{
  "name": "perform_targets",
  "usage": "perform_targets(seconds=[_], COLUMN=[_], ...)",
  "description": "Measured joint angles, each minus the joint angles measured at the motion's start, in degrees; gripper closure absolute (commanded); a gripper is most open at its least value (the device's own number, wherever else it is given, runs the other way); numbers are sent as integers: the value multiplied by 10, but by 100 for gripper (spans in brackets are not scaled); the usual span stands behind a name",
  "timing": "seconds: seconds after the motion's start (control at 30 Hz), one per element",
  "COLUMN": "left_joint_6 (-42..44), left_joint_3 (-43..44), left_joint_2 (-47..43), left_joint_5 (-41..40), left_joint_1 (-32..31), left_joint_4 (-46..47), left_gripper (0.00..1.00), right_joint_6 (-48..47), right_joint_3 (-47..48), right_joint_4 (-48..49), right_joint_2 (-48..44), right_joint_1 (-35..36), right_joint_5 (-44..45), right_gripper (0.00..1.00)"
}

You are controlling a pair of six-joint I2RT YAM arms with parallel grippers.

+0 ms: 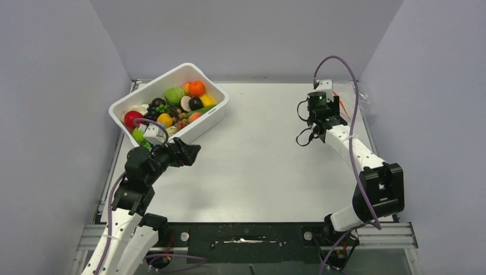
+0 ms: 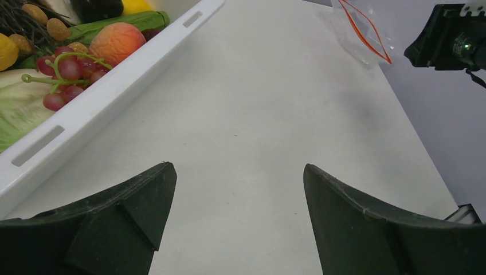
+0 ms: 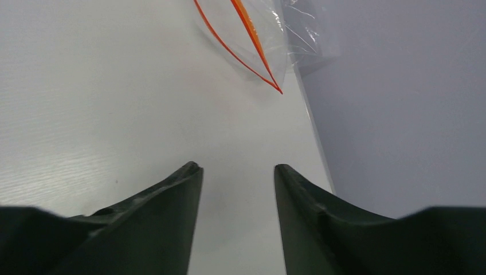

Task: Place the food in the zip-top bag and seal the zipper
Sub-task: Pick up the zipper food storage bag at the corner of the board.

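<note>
The food (image 1: pixel 172 106) is a heap of toy fruit and vegetables in a white bin (image 1: pixel 213 113) at the back left. Red grapes (image 2: pixel 67 71) and a peach (image 2: pixel 116 41) show in the left wrist view. My left gripper (image 2: pixel 238 169) hovers open over bare table, just right of the bin's near wall (image 2: pixel 86 112). The clear zip-top bag (image 3: pixel 258 40) lies at the far right edge, its mouth parted, with the red-orange zipper (image 3: pixel 248 27) along it. My right gripper (image 3: pixel 238 167) is short of the bag, jaws apart with nothing between them.
Grey walls close in on the left, right and back. The table's right edge (image 3: pixel 312 123) runs just beside the bag. The right arm's wrist (image 1: pixel 320 109) shows at the back right, and its purple cable (image 1: pixel 352 91) loops above it. The bin stands at an angle.
</note>
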Motion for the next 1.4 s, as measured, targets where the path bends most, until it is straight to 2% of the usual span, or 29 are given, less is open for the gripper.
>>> perform_targets(seconds=[0.1,0.3,0.5,0.63,0.8,0.97,1.3,1.4], left_joint_6=[2,8,11,12,12,12,12,12], left_joint_3=[-2,-3,-3,-3,-3,-3,-5,-5], left_joint_2=[-7,-14,-14,-16,-18,-15,-17,-16], left_joint_5=[0,3,5,6,6,10,14,15], left_joint_1=[0,0,0,0,0,0,0,0], left_joint_4=[0,0,0,0,0,0,3,3], left_gripper=[18,19,19,19,19,19,19,19], right_joint_6=[-35,-108,-160,-166,-147,-143,-153,-156], right_joint_3=[9,52,125,183,209,223,239,241], right_joint_4=[32,80,113,117,113,113,114,114], right_joint_2=[44,144,222,266,278,285,331,342], right_joint_1=[-32,-85,-125,-156,-194,-208,-201,-201], right_joint_5=[-1,-6,-17,-60,-146,-199,-225,-224], right_gripper=[67,69,65,62,55,54,52,54])
